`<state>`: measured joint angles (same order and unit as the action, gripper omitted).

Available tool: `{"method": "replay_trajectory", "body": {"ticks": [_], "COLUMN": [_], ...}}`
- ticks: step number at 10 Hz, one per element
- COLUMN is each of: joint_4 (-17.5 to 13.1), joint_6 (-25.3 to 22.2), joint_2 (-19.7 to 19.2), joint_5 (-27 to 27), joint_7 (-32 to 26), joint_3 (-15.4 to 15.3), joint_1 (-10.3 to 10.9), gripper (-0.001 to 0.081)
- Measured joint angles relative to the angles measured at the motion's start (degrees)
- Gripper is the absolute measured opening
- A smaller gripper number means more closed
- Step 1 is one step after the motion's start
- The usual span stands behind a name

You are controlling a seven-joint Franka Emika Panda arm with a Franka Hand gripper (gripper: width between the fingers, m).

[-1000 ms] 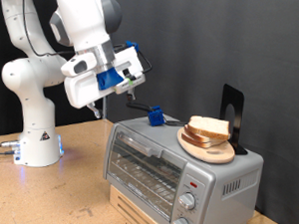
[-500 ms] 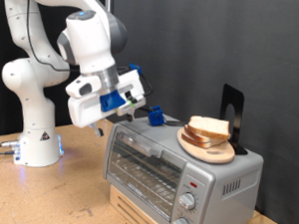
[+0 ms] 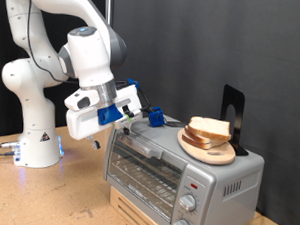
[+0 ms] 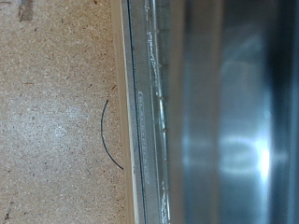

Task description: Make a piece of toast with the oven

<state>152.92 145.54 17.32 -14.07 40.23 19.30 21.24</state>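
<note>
We see the hand (image 3: 122, 124) low at the oven's (image 3: 178, 169) upper corner on the exterior view's left, right by the top edge of the glass door; whether it touches the bar handle (image 3: 138, 150) we can't tell. Fingers are visible below the white wrist body, and they are well apart. Nothing shows between them.

Oven door looks closed, wire rack visible through the glass. Two round knobs (image 3: 189, 203) and a red light (image 3: 193, 181) sit on the front panel at the exterior view's right.

The piece of toast (image 3: 209, 127) lies on a round wooden plate (image 3: 211, 147) on top of the oven, toward the exterior view's right, stacked on a second similar slice. It is well apart from the hand.

Wrist view: the oven's metal edge and blurred glass (image 4: 224, 121) fill one side, the speckled table (image 4: 56, 121) the other, with a thin dark curved mark (image 4: 106, 135) on it.
</note>
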Motion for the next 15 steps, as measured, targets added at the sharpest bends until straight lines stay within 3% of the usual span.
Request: {"method": "replay_trajectory", "body": {"ticks": [3,5,10,15], "joint_4": [0.0,0.0,-1.3,-4.6], "joint_6": [-0.1,-0.2,-0.8,-2.0], "joint_2": [0.1,0.0,-2.6,-10.1], "joint_5": [-1.0,-0.1,7.3,20.7], "joint_7": [-2.2,-3.4,-2.4,0.6], "joint_3": [1.4,2.4,2.8,2.7], "joint_1": [-0.2,-1.5,-7.2,-10.7], "gripper": [0.0682,0.0682,0.0682,0.0682]}}
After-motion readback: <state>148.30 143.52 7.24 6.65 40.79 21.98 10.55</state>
